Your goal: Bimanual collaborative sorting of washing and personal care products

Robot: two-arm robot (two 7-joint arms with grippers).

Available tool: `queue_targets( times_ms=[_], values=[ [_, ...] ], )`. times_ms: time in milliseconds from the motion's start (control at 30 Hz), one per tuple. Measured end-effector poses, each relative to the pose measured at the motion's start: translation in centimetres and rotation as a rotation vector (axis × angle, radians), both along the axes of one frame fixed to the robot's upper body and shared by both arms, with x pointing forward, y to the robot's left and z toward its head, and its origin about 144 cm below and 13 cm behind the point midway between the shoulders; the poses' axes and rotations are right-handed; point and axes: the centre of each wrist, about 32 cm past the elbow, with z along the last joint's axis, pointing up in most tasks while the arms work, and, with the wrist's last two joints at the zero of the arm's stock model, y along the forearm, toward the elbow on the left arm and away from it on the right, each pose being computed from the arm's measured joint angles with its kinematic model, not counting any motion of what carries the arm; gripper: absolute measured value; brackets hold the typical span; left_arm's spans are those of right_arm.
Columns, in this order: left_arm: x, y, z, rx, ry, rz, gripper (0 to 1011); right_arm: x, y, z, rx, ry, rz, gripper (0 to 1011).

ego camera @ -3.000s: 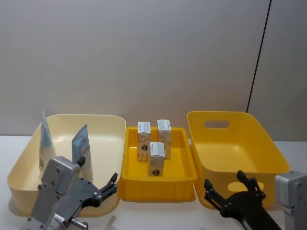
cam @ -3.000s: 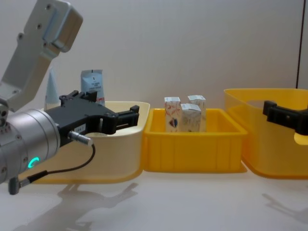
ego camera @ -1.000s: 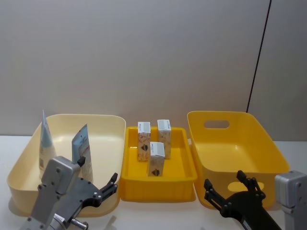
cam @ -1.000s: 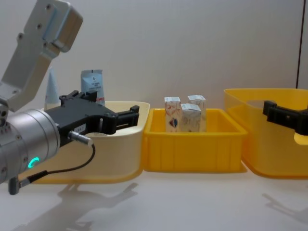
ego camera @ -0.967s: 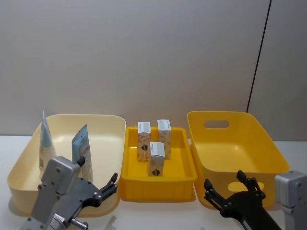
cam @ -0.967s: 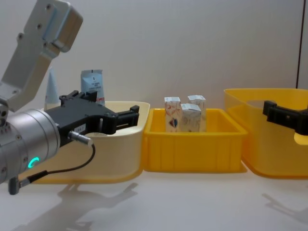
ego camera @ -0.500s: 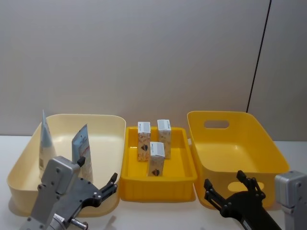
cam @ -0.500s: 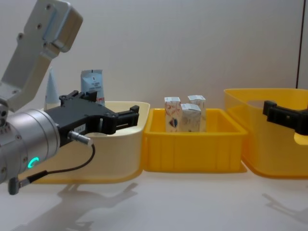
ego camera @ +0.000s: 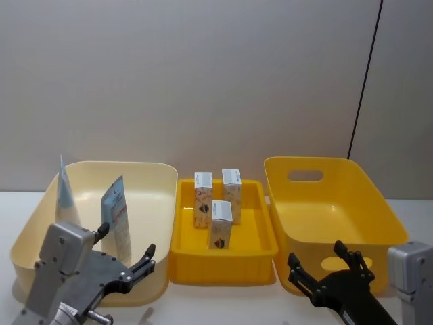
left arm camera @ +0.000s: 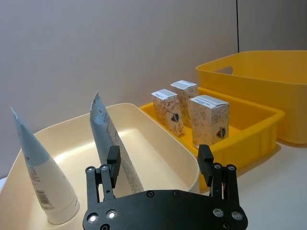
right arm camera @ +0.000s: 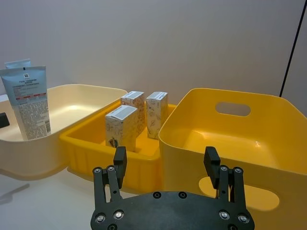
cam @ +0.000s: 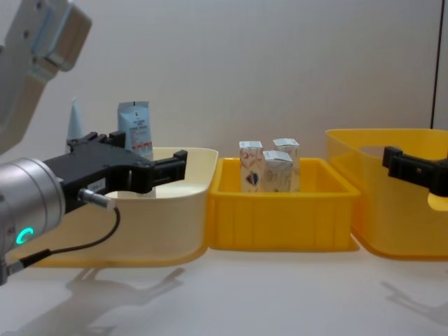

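Two tubes stand in the cream bin on the left: a pale blue tapered tube and a white squeeze tube with a blue crimped end. Three small white cartons stand upright in the middle yellow tray. My left gripper hovers open at the cream bin's near side, facing the white squeeze tube, nothing between its fingers. My right gripper is open and holds nothing in front of the right yellow bin. The right wrist view shows the cartons and the white tube.
The three containers stand side by side across a white table, almost touching. The right yellow bin has handle cut-outs and nothing inside. A grey wall stands close behind. Bare table lies in front of the containers.
My left arm has shifted left and back a little, so its gripper now sits farther left along the cream bin. The right arm and all products are unchanged.
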Motion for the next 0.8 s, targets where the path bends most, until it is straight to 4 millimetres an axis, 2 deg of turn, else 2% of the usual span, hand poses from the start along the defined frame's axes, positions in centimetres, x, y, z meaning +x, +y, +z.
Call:
queue_targets(
  times_ms=[400,800],
  values=[
    [-0.2,1.1,0.3,-0.066,0.025,0.008,1002,0.0,0.0,0.0,0.000,0.000,0.000,1001],
    [1.0,2.5,0.7,-0.125,0.072,0.035,1002,0.0,0.0,0.0,0.000,0.000,0.000,1001]
  ],
)
